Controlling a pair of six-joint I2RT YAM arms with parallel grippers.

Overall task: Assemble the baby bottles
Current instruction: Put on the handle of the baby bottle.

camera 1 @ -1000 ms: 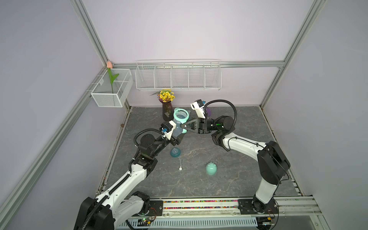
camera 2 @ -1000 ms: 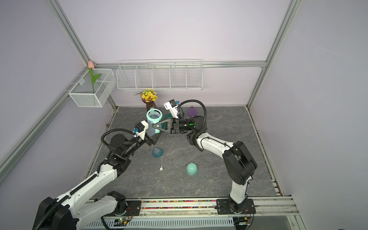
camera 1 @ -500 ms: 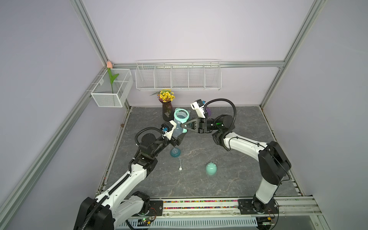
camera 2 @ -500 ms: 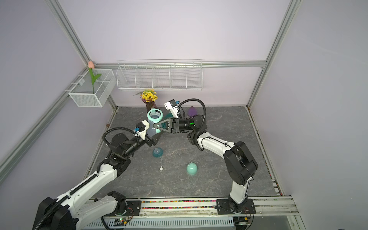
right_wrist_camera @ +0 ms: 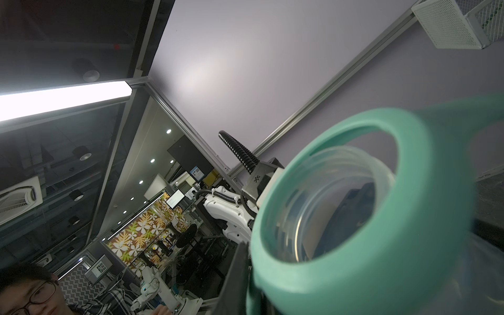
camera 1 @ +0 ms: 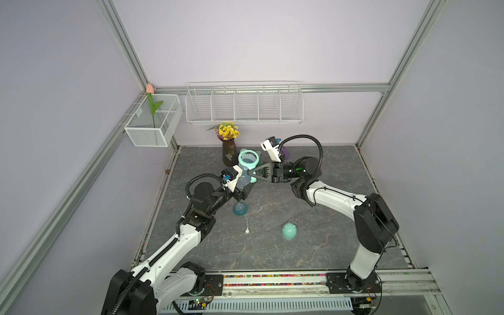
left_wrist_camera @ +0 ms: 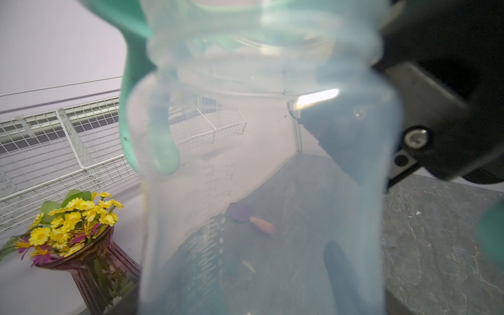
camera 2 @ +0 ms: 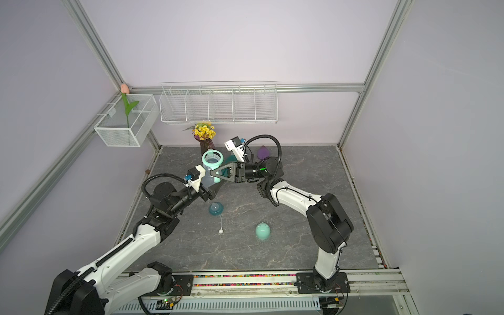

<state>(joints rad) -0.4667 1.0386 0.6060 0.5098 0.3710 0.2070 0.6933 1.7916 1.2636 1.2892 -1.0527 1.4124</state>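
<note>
2 top views overhead sharing the whole table [camera 1: 327, 169], left wrist close on bottle [left_wrist_camera: 259, 191], right wrist facing upward

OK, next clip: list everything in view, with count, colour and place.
bottle body: one, clear frosted, held aloft
mint ring: one, two-handled, around its neck
nipple collar: one, teal, on table
straw: one, white, beside the collar
dome cap: one, mint, on table, apart
vase: one, purple, yellow flowers, table's back
trowel: one, purple, table's back
glove: one, teal, mostly hidden there
wire rack: one, white, back wall
wire basket: one, white, side wall, holds tulip
left gripper: one, black, closed on bottle body
right gripper: one, black, shut on ring's handle
</note>
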